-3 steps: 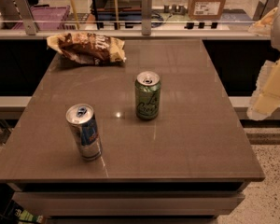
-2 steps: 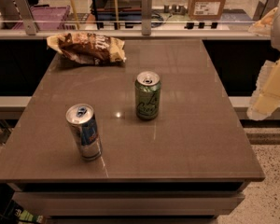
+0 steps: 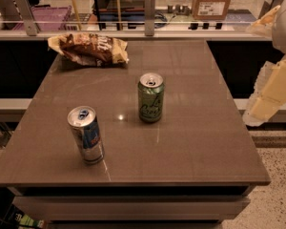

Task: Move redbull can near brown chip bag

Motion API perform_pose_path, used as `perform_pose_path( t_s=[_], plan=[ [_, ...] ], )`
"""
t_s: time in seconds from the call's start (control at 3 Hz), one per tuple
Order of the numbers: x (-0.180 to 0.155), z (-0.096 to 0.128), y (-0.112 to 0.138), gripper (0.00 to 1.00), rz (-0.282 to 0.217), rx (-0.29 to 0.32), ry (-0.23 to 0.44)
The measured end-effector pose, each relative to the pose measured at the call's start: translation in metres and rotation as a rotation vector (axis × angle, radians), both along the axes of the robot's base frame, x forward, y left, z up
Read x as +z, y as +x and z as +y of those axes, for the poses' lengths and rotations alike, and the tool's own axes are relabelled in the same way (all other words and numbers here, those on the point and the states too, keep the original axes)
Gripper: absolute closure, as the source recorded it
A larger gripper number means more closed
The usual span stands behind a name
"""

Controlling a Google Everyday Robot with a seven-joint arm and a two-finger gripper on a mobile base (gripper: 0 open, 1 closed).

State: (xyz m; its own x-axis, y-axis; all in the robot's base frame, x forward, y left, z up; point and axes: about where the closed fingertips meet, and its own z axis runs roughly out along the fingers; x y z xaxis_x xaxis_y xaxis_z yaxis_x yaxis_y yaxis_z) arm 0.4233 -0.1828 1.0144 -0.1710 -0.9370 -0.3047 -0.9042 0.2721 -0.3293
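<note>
The redbull can stands upright near the front left of the brown table. It is slim and silver, with blue and red markings. The brown chip bag lies at the table's back left corner, well apart from the can. My gripper shows as a pale shape at the right edge of the view. It hangs beside the table's right side, far from both things and holding nothing that I can see.
A wider green can stands upright near the table's middle, between the redbull can and my arm. A glass rail with metal posts runs behind the table. Speckled floor lies at the lower right.
</note>
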Motion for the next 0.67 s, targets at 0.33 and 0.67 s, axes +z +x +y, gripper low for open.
perform_pose_path(
  t_s=[0.33, 0.67],
  plan=[
    [-0.002, 0.015, -0.010, 0.00, -0.012, 0.056, 0.111],
    [-0.014, 0.028, -0.019, 0.00, -0.037, 0.130, 0.236]
  ],
)
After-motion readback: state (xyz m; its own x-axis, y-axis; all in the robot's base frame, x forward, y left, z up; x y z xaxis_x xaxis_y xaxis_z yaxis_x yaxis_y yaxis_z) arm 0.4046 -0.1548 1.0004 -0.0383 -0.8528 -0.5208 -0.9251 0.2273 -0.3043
